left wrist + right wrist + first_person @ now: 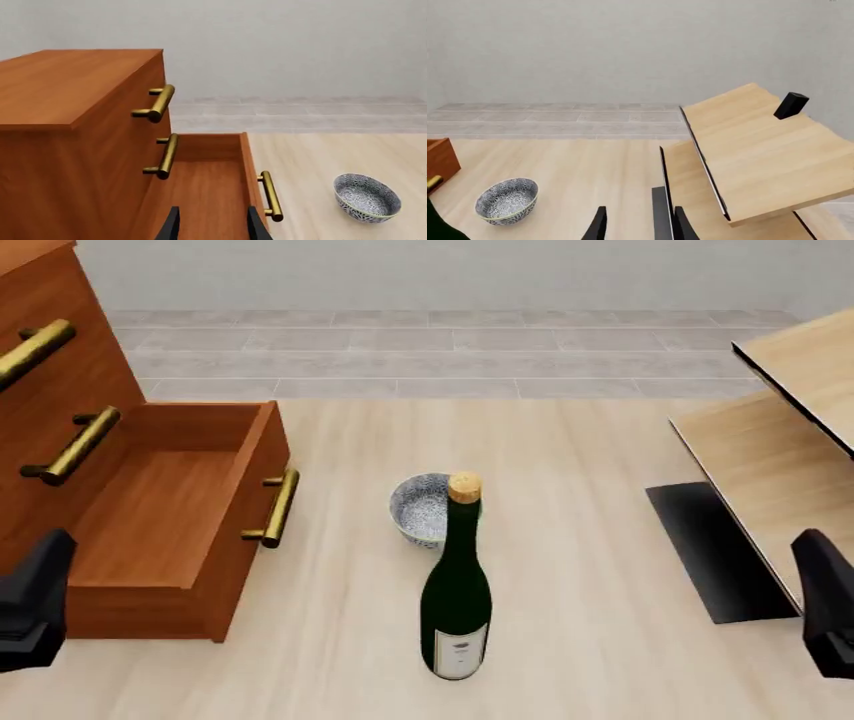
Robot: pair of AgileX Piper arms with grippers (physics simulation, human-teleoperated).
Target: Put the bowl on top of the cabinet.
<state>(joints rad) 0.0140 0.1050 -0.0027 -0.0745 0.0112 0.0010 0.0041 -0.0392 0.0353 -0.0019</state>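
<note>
Green bottle (457,600) on pale wood table (587,640), tiled floor (441,355) beyond.

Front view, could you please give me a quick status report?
Left gripper and right gripper open, empty. Speckled white-grey ceramic bowl on table, untouched. Dark green corked bottle stands just before it.

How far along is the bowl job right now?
Nothing is done yet. The bowl sits on the table behind the bottle, untouched. The cabinet top is bare and its bottom drawer stands open. Neither tool holds anything: left tool and right tool are open, away from the bowl. Left: grasp, lift, place on top.
</note>
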